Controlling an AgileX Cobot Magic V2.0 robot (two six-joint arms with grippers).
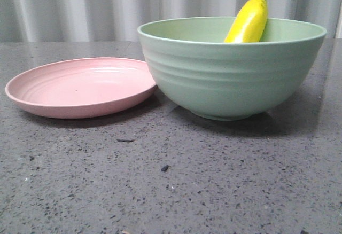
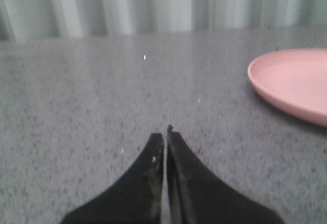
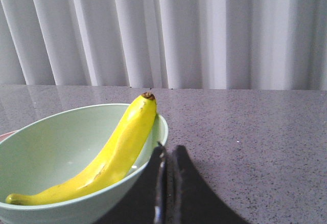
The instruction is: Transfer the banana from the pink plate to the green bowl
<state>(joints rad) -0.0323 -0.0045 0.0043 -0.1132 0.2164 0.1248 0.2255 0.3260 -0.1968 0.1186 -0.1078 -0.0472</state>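
Note:
The yellow banana (image 1: pixel 248 21) lies in the green bowl (image 1: pixel 230 79), its dark tip leaning over the far rim. The right wrist view shows its whole length (image 3: pixel 110 157) resting against the bowl's inner wall (image 3: pixel 46 147). The pink plate (image 1: pixel 80 87) sits just left of the bowl, with nothing on it; its edge also shows in the left wrist view (image 2: pixel 294 83). My left gripper (image 2: pixel 166 132) is shut and empty over bare table, left of the plate. My right gripper (image 3: pixel 168 150) is shut and empty just outside the bowl's rim. Neither gripper shows in the front view.
The dark speckled table (image 1: pixel 171 180) runs to a pale pleated curtain (image 1: pixel 69 7) at the back. A few small dark flecks (image 1: pixel 164 168) lie on the table in front of the bowl.

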